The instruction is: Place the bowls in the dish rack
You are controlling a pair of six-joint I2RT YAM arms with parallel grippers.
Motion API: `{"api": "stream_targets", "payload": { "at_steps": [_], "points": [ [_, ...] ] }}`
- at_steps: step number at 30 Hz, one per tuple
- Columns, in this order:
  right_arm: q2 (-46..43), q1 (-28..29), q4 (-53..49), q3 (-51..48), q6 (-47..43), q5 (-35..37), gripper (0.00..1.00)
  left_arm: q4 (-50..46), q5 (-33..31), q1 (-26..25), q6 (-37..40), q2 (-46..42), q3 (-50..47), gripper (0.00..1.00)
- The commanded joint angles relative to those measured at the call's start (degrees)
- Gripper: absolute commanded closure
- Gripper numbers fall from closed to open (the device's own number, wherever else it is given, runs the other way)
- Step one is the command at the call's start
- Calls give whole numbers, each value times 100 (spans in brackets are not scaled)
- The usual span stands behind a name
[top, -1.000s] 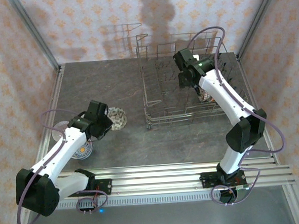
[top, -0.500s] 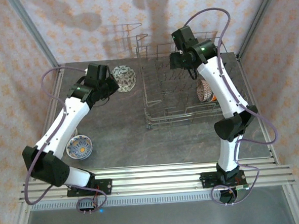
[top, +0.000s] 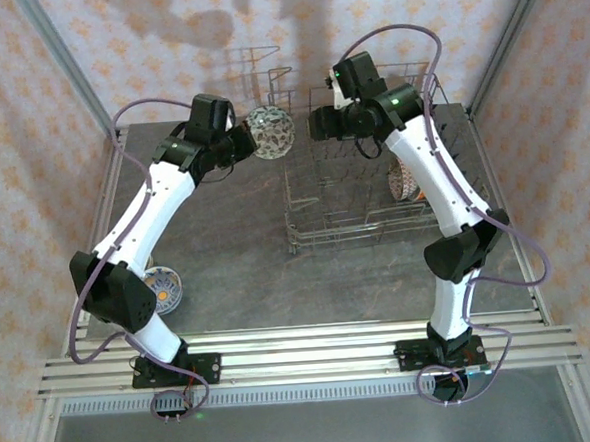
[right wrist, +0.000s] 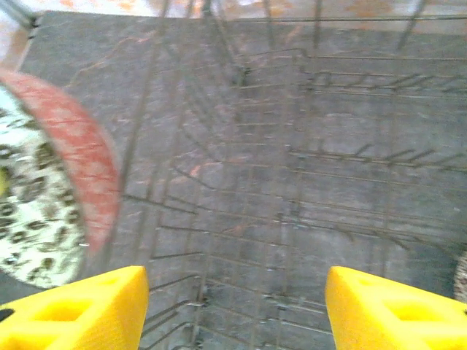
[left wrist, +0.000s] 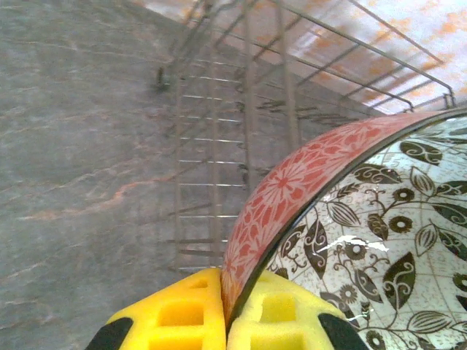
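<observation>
My left gripper (top: 247, 142) is shut on the rim of a bowl (top: 271, 131) with an orange-red floral outside and a white inside with dark leaves. It holds the bowl on edge in the air, just left of the dish rack's (top: 306, 242) back left corner. In the left wrist view the yellow pads (left wrist: 182, 313) pinch the bowl's rim (left wrist: 350, 211), with the rack (left wrist: 219, 146) beyond. My right gripper (top: 315, 123) hangs open over the rack's back left part, facing that bowl (right wrist: 51, 197). Nothing is between its fingers (right wrist: 233, 310). Another patterned bowl (top: 403, 181) stands on edge inside the rack at the right.
A blue-and-orange patterned bowl (top: 162, 289) sits on the grey table at the near left, beside the left arm's base link. Papered walls close in the back and sides. The rack's tall wire sides and upright tines (right wrist: 292, 204) lie below the right gripper.
The left arm has carried the bowl up from the table's left side toward the rack's back left corner. The right gripper rose out of the rack, swung left, and its jaws narrowed somewhat.
</observation>
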Motion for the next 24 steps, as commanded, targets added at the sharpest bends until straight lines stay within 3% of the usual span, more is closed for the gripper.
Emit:
{"api": "stream_targets", "payload": {
  "at_steps": [1, 9, 17, 24],
  "points": [
    [-98, 75, 253, 105, -165, -344, 38, 263, 167, -199, 203, 124, 475, 100],
    [-28, 84, 472, 9, -46, 134, 49, 91, 12, -490, 292, 402, 875, 100],
    [-49, 84, 602, -213, 139, 104, 66, 70, -92, -615, 301, 368, 821, 100],
    [-139, 84, 653, -460, 218, 164, 74, 108, -88, -661, 292, 311, 728, 100]
  ]
}}
